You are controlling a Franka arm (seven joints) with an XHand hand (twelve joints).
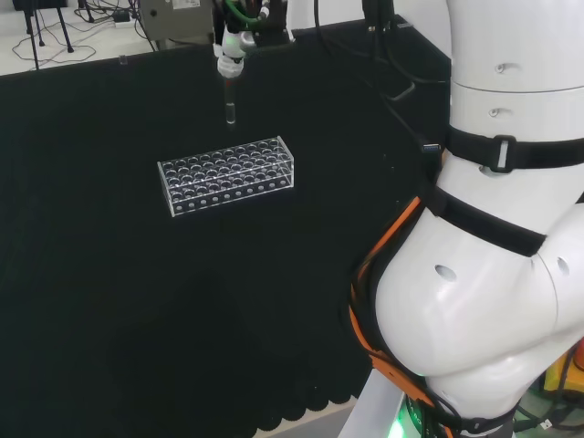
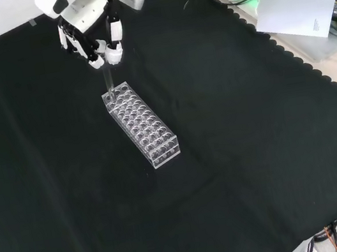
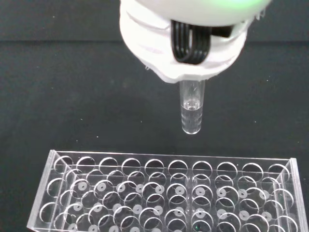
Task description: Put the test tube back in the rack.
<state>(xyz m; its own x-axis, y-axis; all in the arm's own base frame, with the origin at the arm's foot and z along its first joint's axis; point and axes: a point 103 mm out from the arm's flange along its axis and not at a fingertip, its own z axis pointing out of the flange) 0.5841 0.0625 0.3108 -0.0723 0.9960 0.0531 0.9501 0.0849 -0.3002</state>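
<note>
From the operator station I noted the following. The hand (image 2: 89,32) hung over the far end of the black cloth (image 2: 257,150), entering the front view from the top, with its fingers (image 2: 115,43) curled down and pinched on the upper end of the test tube (image 2: 109,83). The tube was clear, upright and partly filled with clear liquid — its rounded lower end pointed straight down.

In the head view the hand (image 1: 233,47) sat at the top of the frame, and the test tube (image 1: 230,102) hung below it with its tip clear of the rack (image 1: 228,175), a strip of dark cloth showing between the two. The rack was a clear, rectangular block with rows of round holes, and it lay flat on the cloth, nothing standing in the holes I could see.

In the front view the tube's lower end lined up with the rack (image 2: 142,125) at its upper end, near the corner closest to the hand; I could not tell from that view whether the tip touched the top plate. In the wrist view the test tube (image 3: 191,111) projected from under the white fingers (image 3: 164,43) — its tip was above the rack (image 3: 164,193), short of the nearest row of holes and not in any hole.
</note>
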